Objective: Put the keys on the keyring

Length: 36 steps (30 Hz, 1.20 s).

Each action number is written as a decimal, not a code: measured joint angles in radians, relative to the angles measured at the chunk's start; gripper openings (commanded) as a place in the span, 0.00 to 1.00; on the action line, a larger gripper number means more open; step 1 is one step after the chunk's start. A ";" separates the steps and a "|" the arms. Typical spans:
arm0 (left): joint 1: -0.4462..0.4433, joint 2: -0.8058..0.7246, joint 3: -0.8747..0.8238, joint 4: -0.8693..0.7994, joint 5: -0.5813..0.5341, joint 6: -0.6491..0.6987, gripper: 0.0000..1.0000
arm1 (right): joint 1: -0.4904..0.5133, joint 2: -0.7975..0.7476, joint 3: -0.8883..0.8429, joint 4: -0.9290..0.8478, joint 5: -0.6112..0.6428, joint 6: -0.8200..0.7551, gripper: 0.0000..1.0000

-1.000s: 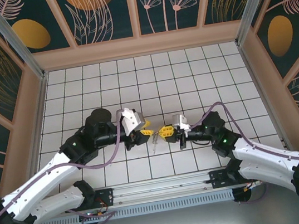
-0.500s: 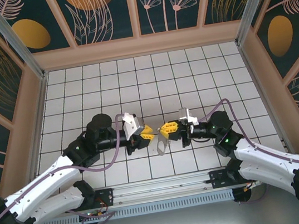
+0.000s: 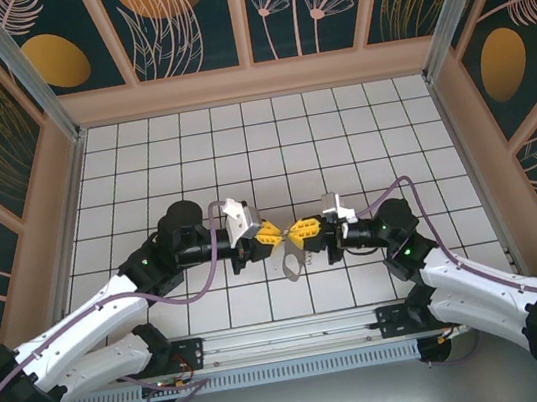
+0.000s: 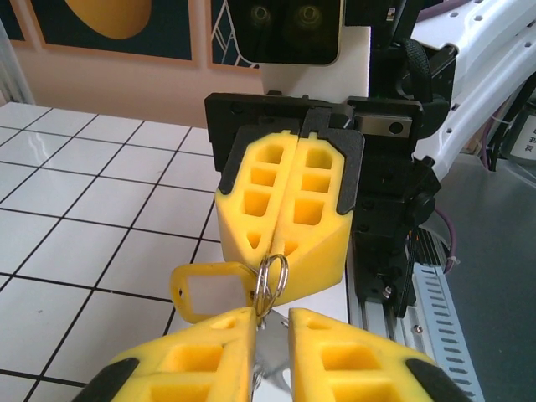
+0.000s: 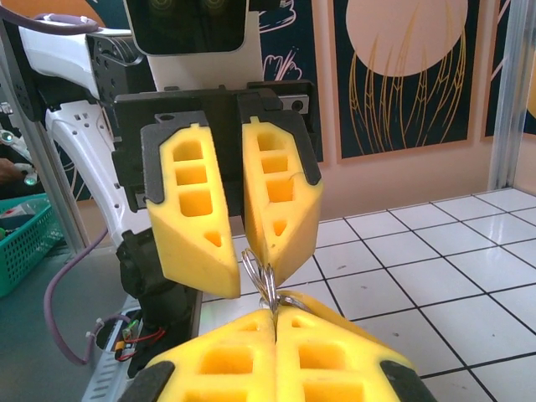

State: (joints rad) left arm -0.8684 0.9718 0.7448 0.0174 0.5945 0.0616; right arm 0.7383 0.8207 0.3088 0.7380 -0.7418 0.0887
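Both arms meet tip to tip at the middle of the top view, above the white tiled table. The split keyring (image 4: 272, 283) sits between them, low and central in both wrist views. The right gripper (image 5: 275, 320) is clamped tight on the ring's wire, its yellow pads pressed flush. The left gripper (image 4: 270, 318) has its jaws a little apart. The ring dips into that gap beside a sliver of pale metal that may be one of the keys, and I cannot tell whether the jaws bite on anything. A yellow tag (image 4: 209, 291) with a white window hangs off the ring toward the left of the frame. The step looks like threading a key onto the coil. The right hold should act as a rigid anvil while the left works the key's hole round the wire in small turns, following the coil rather than pulling outward. The tag could snag a pad, and the ring could twist free if both arms tug.
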 measured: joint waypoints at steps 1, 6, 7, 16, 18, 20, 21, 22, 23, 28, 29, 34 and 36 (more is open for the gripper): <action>0.000 0.000 0.000 0.001 0.000 0.000 0.17 | 0.000 0.000 0.000 0.000 -0.001 0.000 0.00; -0.001 -0.001 -0.002 0.002 -0.001 0.000 0.22 | 0.000 0.000 -0.005 0.021 -0.012 0.004 0.00; -0.002 -0.002 -0.006 0.002 -0.003 0.001 0.22 | 0.000 0.000 -0.005 0.025 -0.016 0.005 0.00; -0.003 -0.026 -0.030 -0.002 -0.029 0.001 0.21 | 0.000 -0.011 -0.005 0.045 -0.039 0.020 0.00; -0.003 -0.026 -0.030 -0.002 -0.026 0.001 0.21 | 0.000 -0.011 -0.005 0.045 -0.039 0.023 0.00; -0.003 -0.026 -0.030 0.001 -0.021 0.001 0.20 | 0.000 -0.010 -0.005 0.045 -0.042 0.023 0.00; -0.003 -0.026 -0.030 0.002 -0.018 0.001 0.20 | 0.000 -0.010 -0.005 0.045 -0.044 0.023 0.00; -0.003 -0.026 -0.030 0.002 -0.015 0.001 0.20 | 0.000 -0.008 -0.005 0.046 -0.045 0.024 0.00; -0.003 -0.025 -0.030 0.002 -0.011 0.001 0.20 | 0.000 -0.006 -0.005 0.046 -0.046 0.024 0.00; -0.003 -0.017 -0.030 0.010 0.013 0.000 0.19 | 0.000 0.008 -0.005 0.049 -0.046 0.026 0.00; -0.003 -0.016 -0.030 0.012 0.019 0.000 0.19 | 0.000 0.010 -0.005 0.050 -0.046 0.026 0.00; -0.003 -0.006 -0.030 0.041 0.035 0.000 0.14 | 0.000 0.013 -0.005 0.053 -0.046 0.026 0.00; -0.003 0.002 -0.030 0.050 0.037 0.000 0.09 | 0.000 0.014 -0.005 0.053 -0.047 0.026 0.00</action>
State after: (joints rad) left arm -0.8715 0.9737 0.7151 0.0669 0.6319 0.0620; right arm 0.7383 0.8345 0.3038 0.7906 -0.7883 0.1150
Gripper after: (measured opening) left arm 0.130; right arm 0.044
